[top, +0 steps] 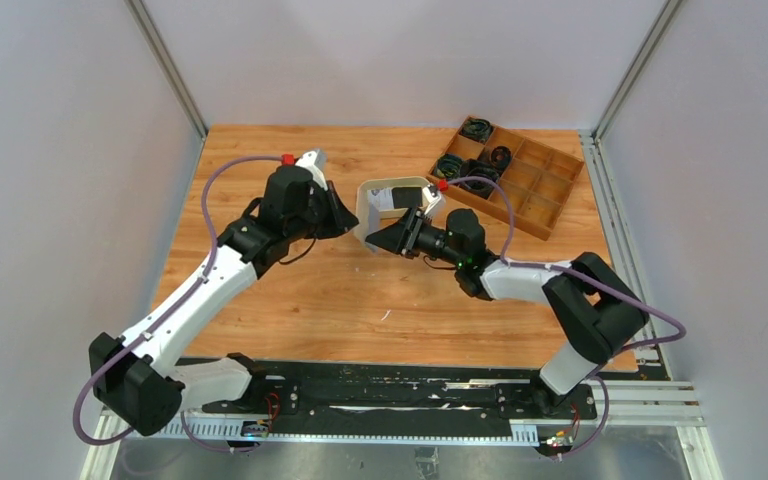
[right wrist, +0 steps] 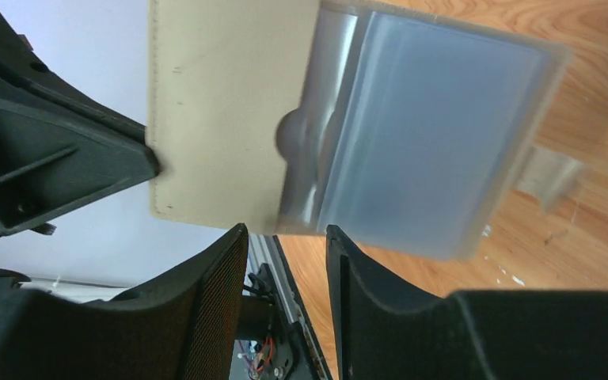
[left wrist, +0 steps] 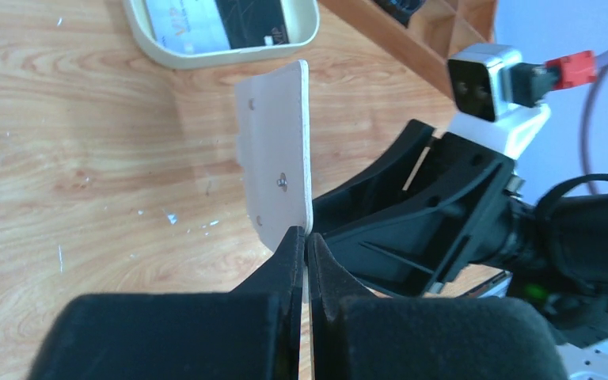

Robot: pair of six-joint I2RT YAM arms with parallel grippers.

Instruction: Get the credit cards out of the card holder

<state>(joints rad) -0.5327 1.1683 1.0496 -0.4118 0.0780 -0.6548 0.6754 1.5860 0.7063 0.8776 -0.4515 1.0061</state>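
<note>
My left gripper (left wrist: 307,237) is shut on the lower edge of the beige card holder (left wrist: 277,158) and holds it upright above the table; it also shows in the top view (top: 348,222). The holder (top: 366,222) hangs open, and the right wrist view shows its beige flap (right wrist: 222,119) and pale grey-blue sleeves (right wrist: 435,150). My right gripper (right wrist: 285,237) is open, its fingertips just under the holder's edge, facing the left gripper (right wrist: 47,158). A white card (left wrist: 182,28) and a black card (left wrist: 253,20) lie in the oval beige tray (left wrist: 222,57).
The oval tray (top: 400,181) sits just behind the two grippers. A wooden compartment box (top: 545,185) with black cable coils (top: 476,129) stands at the back right. The table's metal frame edges run along both sides.
</note>
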